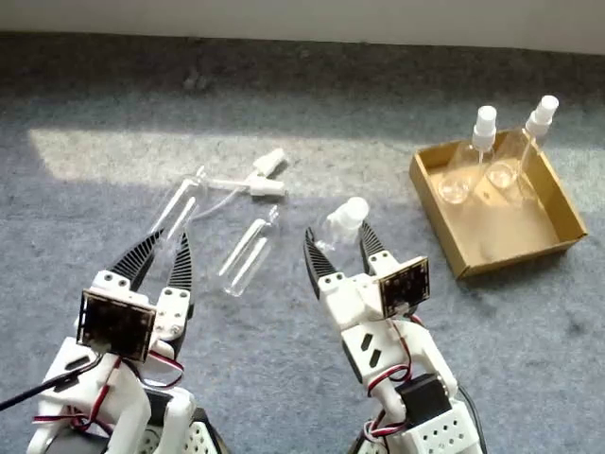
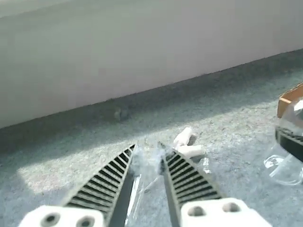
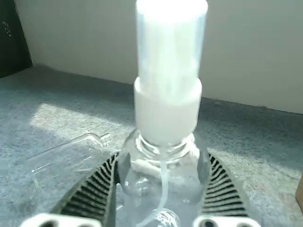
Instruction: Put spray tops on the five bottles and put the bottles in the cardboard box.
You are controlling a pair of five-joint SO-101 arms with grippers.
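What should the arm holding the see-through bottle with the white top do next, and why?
Probably the right gripper should carry its clear plastic bottle with the white spray top toward the brown cardboard box. The top already sits on its neck, and two capped bottles are in the box.

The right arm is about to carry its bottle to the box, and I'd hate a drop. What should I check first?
1. Spray top on the held bottle: ok.
2. Top screwed fully down: cannot tell.
3. Right gripper fingers flank the bottle: ok.
4. Bare floor left in the cardboard box: ok.
5. Boxed bottles both capped: ok.
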